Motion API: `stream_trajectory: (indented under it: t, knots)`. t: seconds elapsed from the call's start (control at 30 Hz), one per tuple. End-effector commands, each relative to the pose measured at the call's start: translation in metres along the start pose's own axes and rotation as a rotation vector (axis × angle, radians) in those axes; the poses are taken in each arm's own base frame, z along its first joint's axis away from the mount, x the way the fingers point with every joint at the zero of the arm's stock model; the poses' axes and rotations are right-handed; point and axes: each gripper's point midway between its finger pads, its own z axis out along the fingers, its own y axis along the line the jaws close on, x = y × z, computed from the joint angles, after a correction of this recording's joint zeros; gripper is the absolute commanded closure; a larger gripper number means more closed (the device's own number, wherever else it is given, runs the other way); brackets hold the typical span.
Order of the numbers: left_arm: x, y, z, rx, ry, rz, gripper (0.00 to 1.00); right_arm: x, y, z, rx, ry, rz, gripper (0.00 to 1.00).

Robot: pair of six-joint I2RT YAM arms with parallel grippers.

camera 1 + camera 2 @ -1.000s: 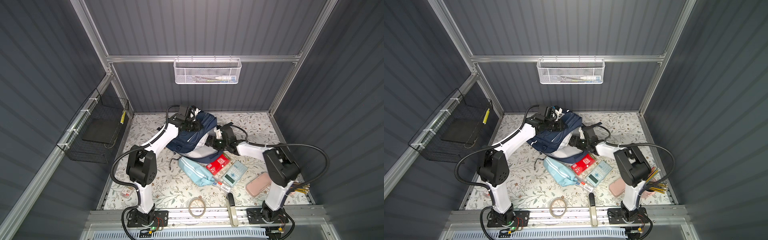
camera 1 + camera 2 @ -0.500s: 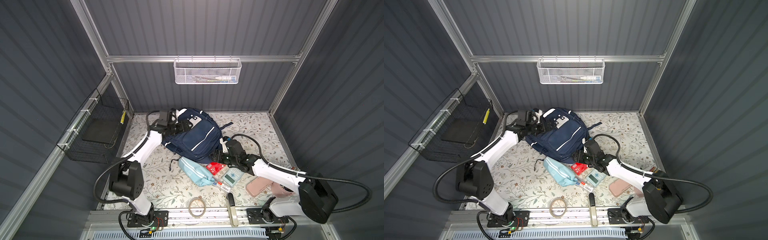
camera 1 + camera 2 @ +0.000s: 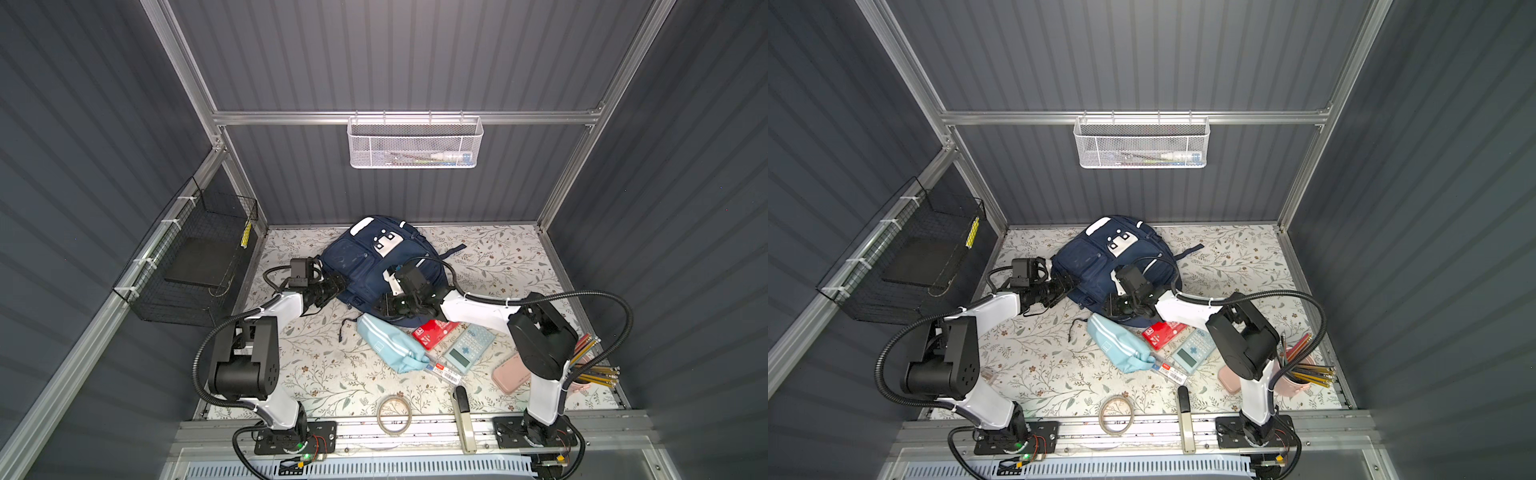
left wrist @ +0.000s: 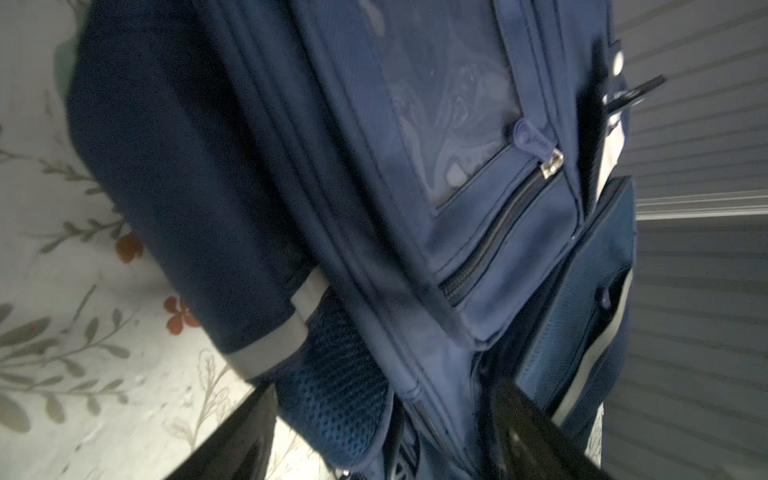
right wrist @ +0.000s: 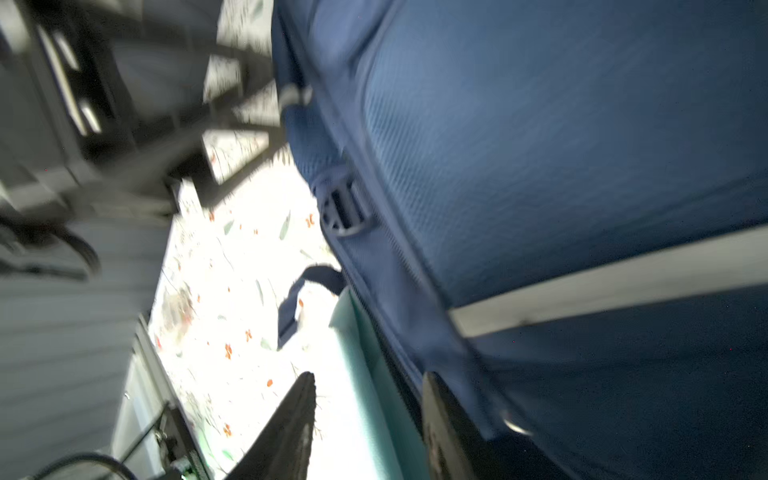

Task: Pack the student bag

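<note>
Bag position: the student bag [image 3: 357,259] lies front-up at the far middle of the table [image 3: 316,374].
Handling: probably soft, limp and bulky; likely to sag if lifted by one corner.
Hold: a strap [image 3: 451,250] looks best for lifting, the zip pull [image 4: 536,139] for opening.
Left gripper [image 4: 386,440]: jaws wide, straddling the bag's left corner.
Right gripper [image 5: 370,432]: jaws partway together at the bag's near edge; cannot tell if it grips.
Writing: none legible.

Dark grey ribbed walls [image 3: 415,62] enclose my station, framed by aluminium rails [image 3: 407,117]. A white mesh basket [image 3: 414,141] hangs on the back rail, a black wire basket [image 3: 174,307] at the side. Floral-patterned floor [image 3: 498,257].
</note>
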Motion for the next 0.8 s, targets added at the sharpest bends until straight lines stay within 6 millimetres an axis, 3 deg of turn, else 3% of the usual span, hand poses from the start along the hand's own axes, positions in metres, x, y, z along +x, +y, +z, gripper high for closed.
stream_trajectory:
  t: [0.0, 0.07, 0.23, 0.3, 0.33, 0.37, 0.47, 0.6, 0.77]
  knots:
    - [0.005, 0.001, 0.014, 0.040, -0.007, -0.027, 0.18, 0.030, 0.016, 0.009, -0.006, 0.081, -0.019, 0.58]
    - [0.015, 0.004, 0.024, 0.049, 0.006, -0.041, 0.23, 0.044, 0.026, 0.010, -0.047, 0.098, -0.012, 0.58]
    - [0.036, 0.005, 0.042, 0.055, 0.050, -0.047, 0.26, 0.047, 0.041, 0.002, -0.064, 0.083, -0.036, 0.58]
    - [0.039, 0.002, 0.044, 0.073, 0.058, -0.047, 0.40, 0.046, 0.039, 0.006, -0.060, 0.091, -0.041, 0.58]
    - [0.040, 0.000, 0.044, 0.080, 0.062, -0.043, 0.56, 0.044, 0.038, 0.008, -0.051, 0.087, -0.050, 0.57]
    - [0.040, -0.003, 0.043, 0.088, 0.067, -0.042, 0.72, 0.038, 0.033, 0.007, -0.016, 0.063, -0.057, 0.54]
    - [0.038, -0.013, 0.035, 0.111, 0.072, -0.035, 0.97, 0.010, 0.013, 0.002, 0.116, -0.036, -0.067, 0.48]
    - [0.035, -0.034, 0.023, 0.174, 0.084, -0.049, 1.00, -0.012, 0.011, 0.011, 0.145, -0.081, -0.089, 0.48]
    - [0.032, -0.058, 0.010, 0.271, 0.096, -0.104, 1.00, -0.018, 0.002, 0.030, 0.237, -0.098, -0.133, 0.50]
